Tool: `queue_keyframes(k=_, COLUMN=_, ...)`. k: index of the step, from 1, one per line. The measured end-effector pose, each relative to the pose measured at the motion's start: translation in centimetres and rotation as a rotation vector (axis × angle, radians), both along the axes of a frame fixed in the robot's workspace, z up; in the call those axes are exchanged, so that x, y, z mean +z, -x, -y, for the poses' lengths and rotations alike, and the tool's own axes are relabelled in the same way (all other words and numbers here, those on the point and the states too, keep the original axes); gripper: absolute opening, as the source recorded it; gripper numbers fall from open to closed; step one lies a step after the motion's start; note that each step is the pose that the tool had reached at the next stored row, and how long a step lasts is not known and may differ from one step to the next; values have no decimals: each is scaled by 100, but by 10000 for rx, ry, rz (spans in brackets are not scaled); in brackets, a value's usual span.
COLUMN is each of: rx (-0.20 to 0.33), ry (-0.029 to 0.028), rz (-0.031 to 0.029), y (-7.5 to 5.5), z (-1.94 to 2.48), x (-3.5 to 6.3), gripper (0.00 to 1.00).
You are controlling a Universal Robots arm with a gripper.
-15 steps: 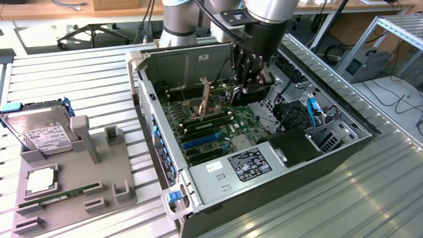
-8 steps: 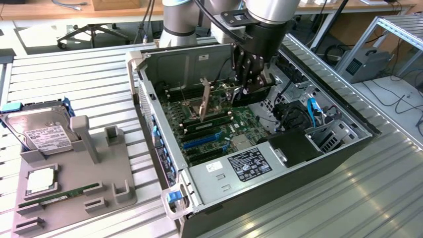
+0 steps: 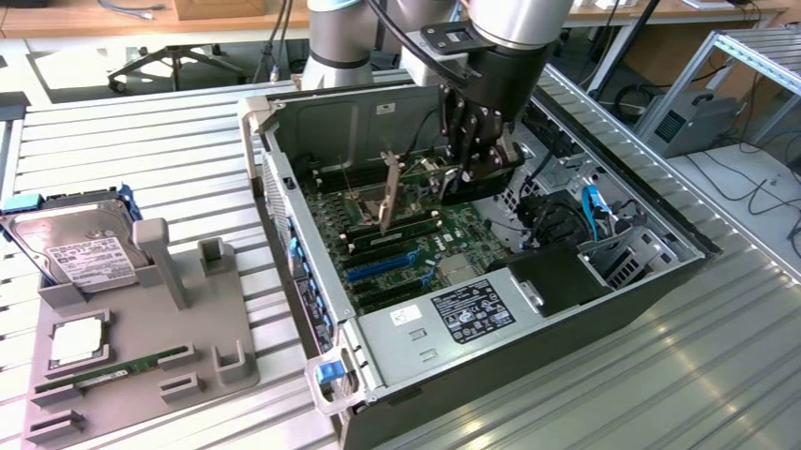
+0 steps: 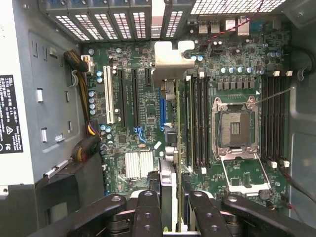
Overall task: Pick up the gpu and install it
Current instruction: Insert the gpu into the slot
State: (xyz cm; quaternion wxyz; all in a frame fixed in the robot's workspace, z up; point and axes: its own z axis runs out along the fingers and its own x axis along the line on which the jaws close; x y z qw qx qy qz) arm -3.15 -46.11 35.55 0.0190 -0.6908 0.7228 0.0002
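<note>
Centrally, the gripper (image 3: 470,178) is reaching into the open computer case (image 3: 356,122), its jaws clamping on the gpu (image 3: 389,192), which is hanging edge-down inside the case over the motherboard (image 3: 414,248). Seen from the wrist, the fingers (image 4: 148,210) are pressing on either face of the card, whose pale bracket (image 4: 170,61) is lying toward the vented rear wall, between the expansion slots (image 4: 133,94) and the memory slots (image 4: 197,118). Whether the card is touching a slot cannot be told. At the exterior view's left, a hard drive (image 3: 75,246) and a memory stick (image 3: 113,370) are lying on a grey tray (image 3: 126,309).
</note>
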Motion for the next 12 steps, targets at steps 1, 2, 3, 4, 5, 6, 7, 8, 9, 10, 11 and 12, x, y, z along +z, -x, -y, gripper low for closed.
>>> queue_keyframes(k=1, rx=0, ry=-1, rz=1, y=0, z=4, x=0, gripper=27)
queue_keyframes(k=2, rx=0, ry=-1, rz=0, y=1, z=8, x=-1, gripper=27)
queue_keyframes(k=3, rx=-1, ry=-1, rz=0, y=2, z=10, x=-1, gripper=27)
queue_keyframes(k=4, rx=0, ry=-1, rz=1, y=4, z=12, x=-1, gripper=27)
queue_keyframes(k=5, rx=0, ry=0, rz=1, y=7, z=13, x=-2, gripper=27)
queue_keyframes(k=6, rx=0, ry=1, rz=1, y=12, z=14, x=-1, gripper=27)
queue_keyframes(k=7, rx=0, ry=1, rz=0, y=16, z=15, x=-2, gripper=27)
queue_keyframes(k=8, rx=0, ry=0, rz=0, y=24, z=15, x=-3, gripper=27)
queue_keyframes(k=9, rx=0, ry=0, rz=1, y=28, z=15, x=-3, gripper=27)
queue_keyframes(k=10, rx=0, ry=0, rz=0, y=33, z=16, x=-3, gripper=27)
queue_keyframes(k=11, rx=0, ry=0, rz=0, y=37, z=16, x=-3, gripper=27)
queue_keyframes(k=12, rx=-1, ry=0, rz=1, y=41, z=16, x=-4, gripper=27)
